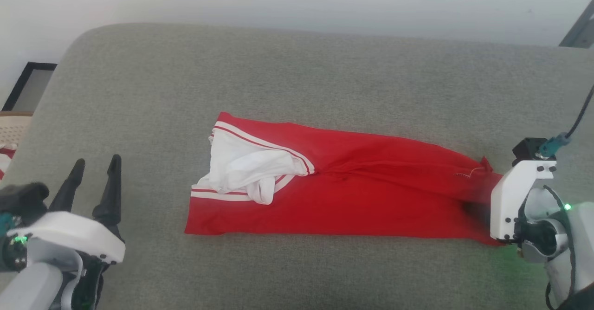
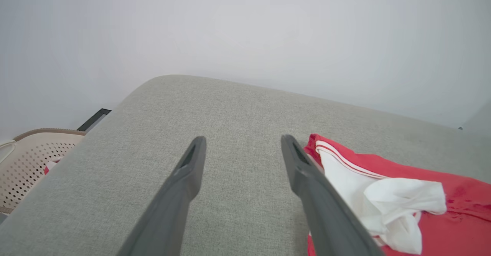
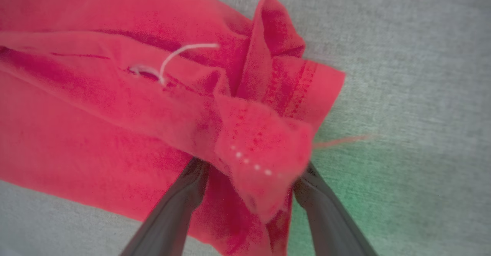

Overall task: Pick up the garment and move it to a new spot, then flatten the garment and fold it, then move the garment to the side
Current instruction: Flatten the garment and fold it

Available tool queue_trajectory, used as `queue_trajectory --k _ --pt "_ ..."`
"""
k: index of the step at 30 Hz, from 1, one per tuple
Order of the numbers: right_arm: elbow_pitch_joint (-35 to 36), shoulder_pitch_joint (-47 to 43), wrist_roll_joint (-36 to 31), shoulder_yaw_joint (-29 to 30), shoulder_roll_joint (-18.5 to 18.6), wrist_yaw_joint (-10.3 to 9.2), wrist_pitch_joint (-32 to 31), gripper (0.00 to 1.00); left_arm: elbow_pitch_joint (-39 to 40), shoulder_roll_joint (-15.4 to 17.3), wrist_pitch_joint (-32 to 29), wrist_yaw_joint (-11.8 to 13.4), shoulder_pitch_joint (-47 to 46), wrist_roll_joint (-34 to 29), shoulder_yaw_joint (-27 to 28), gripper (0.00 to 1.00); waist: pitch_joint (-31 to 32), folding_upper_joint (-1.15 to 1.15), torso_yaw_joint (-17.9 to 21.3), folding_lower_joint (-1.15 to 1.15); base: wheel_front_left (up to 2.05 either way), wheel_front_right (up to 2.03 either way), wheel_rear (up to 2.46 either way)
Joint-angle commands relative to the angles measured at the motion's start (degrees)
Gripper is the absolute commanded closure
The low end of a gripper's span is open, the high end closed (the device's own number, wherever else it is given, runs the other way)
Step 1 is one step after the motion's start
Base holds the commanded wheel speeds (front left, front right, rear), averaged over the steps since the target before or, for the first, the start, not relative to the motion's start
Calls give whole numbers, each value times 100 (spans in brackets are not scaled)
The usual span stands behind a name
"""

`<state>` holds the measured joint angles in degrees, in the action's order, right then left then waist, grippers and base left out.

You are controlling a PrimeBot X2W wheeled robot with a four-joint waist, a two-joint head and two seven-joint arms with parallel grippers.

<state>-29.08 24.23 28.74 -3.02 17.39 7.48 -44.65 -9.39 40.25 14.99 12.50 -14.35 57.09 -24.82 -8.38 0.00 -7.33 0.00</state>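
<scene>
Cushion [image 3: 402, 56]: right fingers [image 3: 172, 210] wide, astride garment [image 3: 115, 114]

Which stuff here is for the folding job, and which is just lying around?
For the job: garment; left gripper, open, off to the side; right gripper, open at the garment's hem.

Just lying about: basket; black frame. The grey cushion is only the surface underneath.

Soft even light; close-up garment [image 3: 115, 106] blurred

Bare grey cushion [image 1: 297, 68] lies open around the garment [image 1: 371, 198]; a basket [image 2: 34, 160] flanks its left edge.
</scene>
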Motion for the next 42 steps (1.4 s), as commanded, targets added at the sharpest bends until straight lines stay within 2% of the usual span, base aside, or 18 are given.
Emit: queue_trajectory --k 1,2,3,5,12,18,34,39,42 --pt "-129 28 26 -88 -84 2 36 0 25 -155 19 -97 152 -244 264 0 -2 0 -41 0 0 0 0" --pt "-210 38 37 -136 -92 2 65 0 5 -302 19 -183 292 -399 471 0 -2 0 -60 0 0 0 0" --pt "-312 55 78 -148 -114 2 53 21 -2 -440 19 -270 407 -546 683 0 4 0 -74 0 0 0 0" --pt "-428 92 145 -232 -148 3 79 100 1 -708 19 -451 564 -804 1038 0 7 0 -113 0 0 0 0" --pt "-549 240 388 -413 24 2 140 100 -161 -1385 20 -1033 841 -1481 1885 0 24 0 -191 0 0 0 0" --pt "-508 320 606 -287 312 1 291 100 -326 -1740 21 -1401 884 -1814 2325 0 33 0 -169 0 0 0 0" --pt "-961 554 485 299 1211 2 649 100 -612 -2203 21 -1868 655 -2282 2867 0 -65 0 44 0 0 0 0" --pt "-823 552 549 214 1237 2 680 100 -673 -2268 21 -1934 620 -2396 2955 0 -42 0 116 0 0 0 0" --pt "-329 397 640 3 1160 2 655 100 -697 -2310 21 -1956 637 -2441 3015 0 1 0 169 0 0 0 0"
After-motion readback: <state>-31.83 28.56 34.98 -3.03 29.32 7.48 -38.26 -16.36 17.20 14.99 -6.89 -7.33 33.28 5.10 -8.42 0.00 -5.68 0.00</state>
